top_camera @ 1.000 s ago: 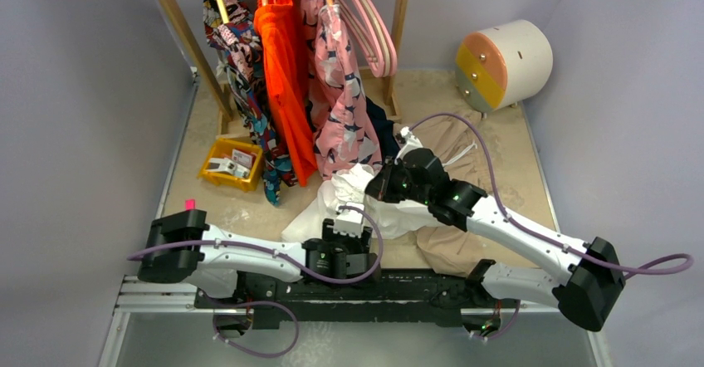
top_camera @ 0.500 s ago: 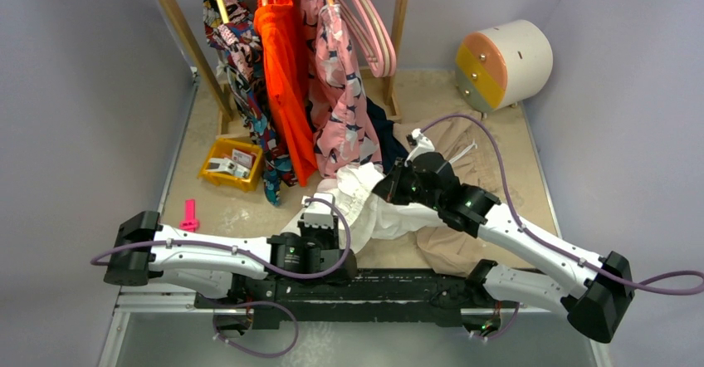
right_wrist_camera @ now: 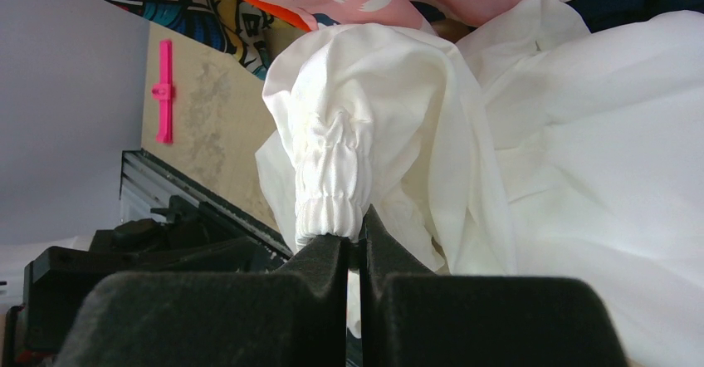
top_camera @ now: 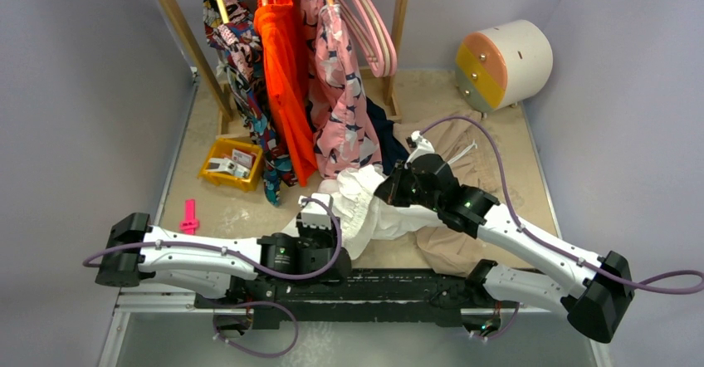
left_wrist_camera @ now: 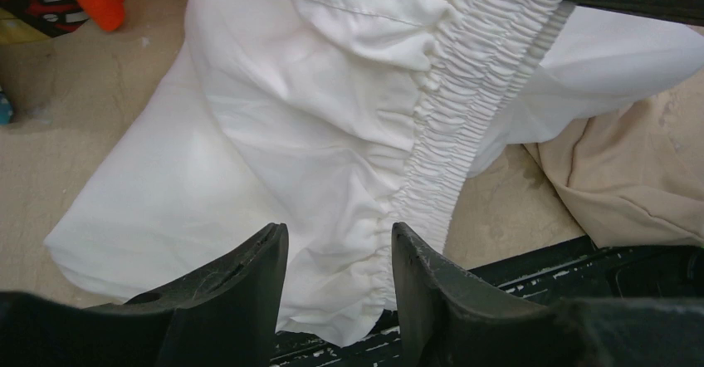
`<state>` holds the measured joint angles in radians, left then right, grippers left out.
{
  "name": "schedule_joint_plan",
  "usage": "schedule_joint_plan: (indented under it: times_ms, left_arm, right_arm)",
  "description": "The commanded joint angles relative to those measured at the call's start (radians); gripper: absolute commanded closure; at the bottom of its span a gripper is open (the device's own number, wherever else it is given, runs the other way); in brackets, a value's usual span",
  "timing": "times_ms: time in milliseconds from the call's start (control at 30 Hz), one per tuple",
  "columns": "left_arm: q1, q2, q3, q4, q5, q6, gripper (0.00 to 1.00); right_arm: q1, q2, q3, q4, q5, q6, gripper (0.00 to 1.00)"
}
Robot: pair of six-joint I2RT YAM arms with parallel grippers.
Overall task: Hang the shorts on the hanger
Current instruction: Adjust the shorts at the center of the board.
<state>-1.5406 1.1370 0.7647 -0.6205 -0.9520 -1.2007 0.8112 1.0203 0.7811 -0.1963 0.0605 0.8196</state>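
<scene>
Shorts [top_camera: 365, 211] not yet on hanger [top_camera: 371, 35]: by the look of it, you are early in the job. The white garment sits bunched near the table's [top_camera: 241, 209] front edge, part lifted and part lying flat, just below the hung clothes [top_camera: 282, 68]. The pink hanger hangs on the rack [top_camera: 178, 26] at the back, well apart from the shorts and bare as far as the top view shows. What is left for you is to bring the two together and get the shorts over the hanger's arms.

On the left, your left gripper [left_wrist_camera: 336, 247] stands with its jaws apart, and the gathered waistband [left_wrist_camera: 448, 110] runs down into the gap between its fingers. The cloth lies between them, but the wrist view shows no squeeze on it. Judge this a grasp about to be made, not one made.

On the right, your right gripper [right_wrist_camera: 354, 238] is pinched tight on a fold of the same waistband. It holds that end up off the table, and the thin fabric falls away below it toward the left arm. Farther right, a tan garment [top_camera: 465, 155] lies on the table under the right arm, just beside the white cloth and seemingly touching its edge.
</scene>
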Motion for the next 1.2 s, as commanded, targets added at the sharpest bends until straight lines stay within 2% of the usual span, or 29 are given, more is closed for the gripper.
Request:
schedule_joint_plan:
  times_ms: [0,200,367,500,800,967,1067,1167]
  left_arm:
    - [-0.005,0.006,-0.010,0.153,0.049,0.118,0.50]
    - [-0.006,0.051,0.031,0.219,0.116,0.192,0.33]
    - [-0.017,0.125,0.086,0.190,0.120,0.189,0.21]
    - [-0.029,0.221,0.127,0.120,0.108,0.152,0.19]
    - [-0.033,0.334,0.122,0.086,0.113,0.113,0.18]
    - [-0.033,0.341,0.123,0.036,0.061,0.039,0.25]
    - [-0.033,0.290,0.116,-0.003,0.003,0.004,0.36]
    - [-0.033,0.219,0.112,-0.043,-0.049,-0.022,0.54]
  right_arm:
    - [0.000,0.004,-0.014,0.050,-0.008,-0.013,1.00]
    - [-0.001,0.017,-0.016,0.057,-0.011,-0.011,1.00]
    - [0.000,0.022,-0.013,0.060,-0.005,-0.011,1.00]
    - [0.000,0.023,-0.012,0.061,-0.007,-0.010,1.00]
    - [0.000,0.026,-0.011,0.063,-0.011,-0.011,1.00]
    - [-0.001,0.018,-0.010,0.051,-0.012,-0.011,1.00]
    - [-0.001,0.004,-0.011,0.040,-0.008,-0.011,1.00]
    - [0.000,-0.016,-0.005,0.020,-0.006,-0.013,1.00]
